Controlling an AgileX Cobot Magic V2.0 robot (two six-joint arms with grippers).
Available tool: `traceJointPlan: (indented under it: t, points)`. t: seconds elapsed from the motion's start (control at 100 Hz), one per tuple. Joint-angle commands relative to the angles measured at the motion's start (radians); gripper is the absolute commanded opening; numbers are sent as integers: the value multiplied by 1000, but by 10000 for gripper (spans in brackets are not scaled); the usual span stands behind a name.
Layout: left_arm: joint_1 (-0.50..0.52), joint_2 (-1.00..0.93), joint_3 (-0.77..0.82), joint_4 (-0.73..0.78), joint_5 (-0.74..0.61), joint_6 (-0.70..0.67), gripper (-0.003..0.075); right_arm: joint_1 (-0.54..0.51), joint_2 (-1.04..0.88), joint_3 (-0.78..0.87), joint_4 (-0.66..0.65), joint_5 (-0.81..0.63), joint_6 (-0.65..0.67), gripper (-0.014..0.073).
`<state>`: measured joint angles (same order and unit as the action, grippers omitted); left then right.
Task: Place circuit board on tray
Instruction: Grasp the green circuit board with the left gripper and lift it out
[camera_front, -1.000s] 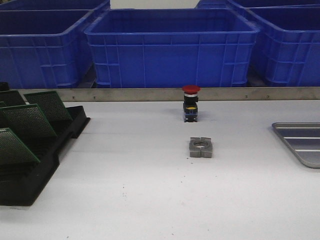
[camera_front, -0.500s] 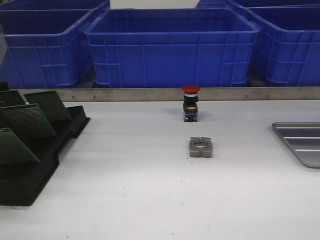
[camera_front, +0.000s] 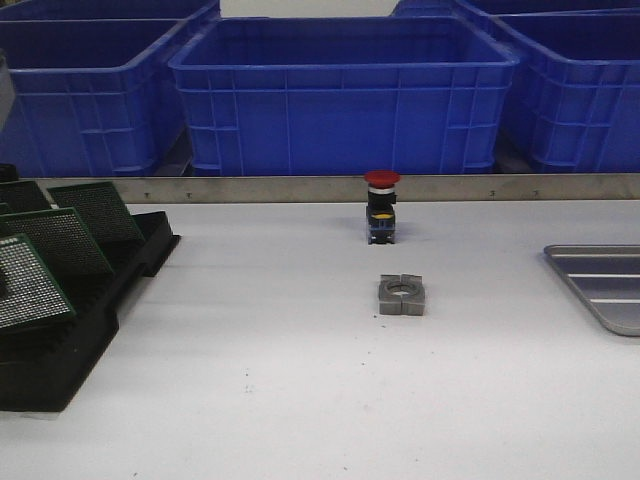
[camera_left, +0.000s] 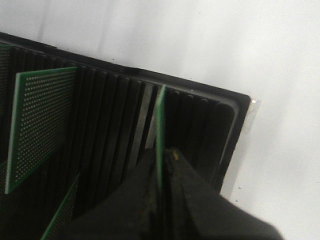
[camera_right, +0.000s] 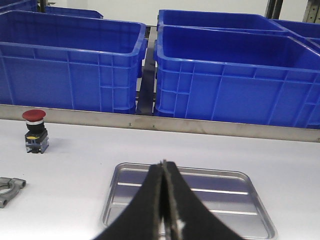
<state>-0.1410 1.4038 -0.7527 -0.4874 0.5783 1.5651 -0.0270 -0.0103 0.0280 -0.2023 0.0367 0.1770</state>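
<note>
Left wrist view shows the left gripper (camera_left: 161, 167) pinching a thin green holed circuit board (camera_left: 160, 131) edge-on; only the right wrist view shows the right gripper (camera_right: 163, 172) pressed together before the whole tray (camera_right: 187, 199).

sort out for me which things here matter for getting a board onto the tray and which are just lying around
Part of the job:
- circuit board, pinched edge-on between the left gripper fingers
- tray, nothing in it
- black rack holding the other boards

Just lying about:
- red push button
- metal clamp block
- blue crates
</note>
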Motion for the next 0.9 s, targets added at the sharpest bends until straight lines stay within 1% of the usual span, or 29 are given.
traceJointPlan:
  t: [0.0,0.08,0.13,0.2,0.28,0.37,0.48,0.55,0.68,0.89]
  points:
    - [-6,-82,-37,-29,48,-14,-17,-3,-20,1,-10,-81,-2,-60]
    - [-6,-133,-51,-45,101,-14,-17,-3,-20,1,-10,-81,-2,-60]
    - [-6,-161,-58,-88,118,-14,-17,-3,-20,1,-10,-81,-2,-60]
    - [-6,-194,-63,-186,133,-14,-17,-3,-20,1,-10,-81,-2,-60]
    - [-6,-211,-63,-336,164,-14,-17,-3,-20,1,-10,-81,-2,-60]
    - [-6,-212,-63,-493,245,-14,-17,-3,-20,1,-10,-81,-2,-60]
    - [-26,-205,-63,-607,348,-14,-17,-3,-20,1,-10,-81,-2,-60]
    - [-58,-205,-63,-649,376,-14,-17,-3,-20,1,-10,-81,-2,-60]
    - [-148,-205,-63,-699,381,-14,-17,-3,-20,1,-10,-81,-2,-60]
    - [-301,-205,-63,-764,327,-14,-17,-2,-20,1,-10,-107,-2,-60]
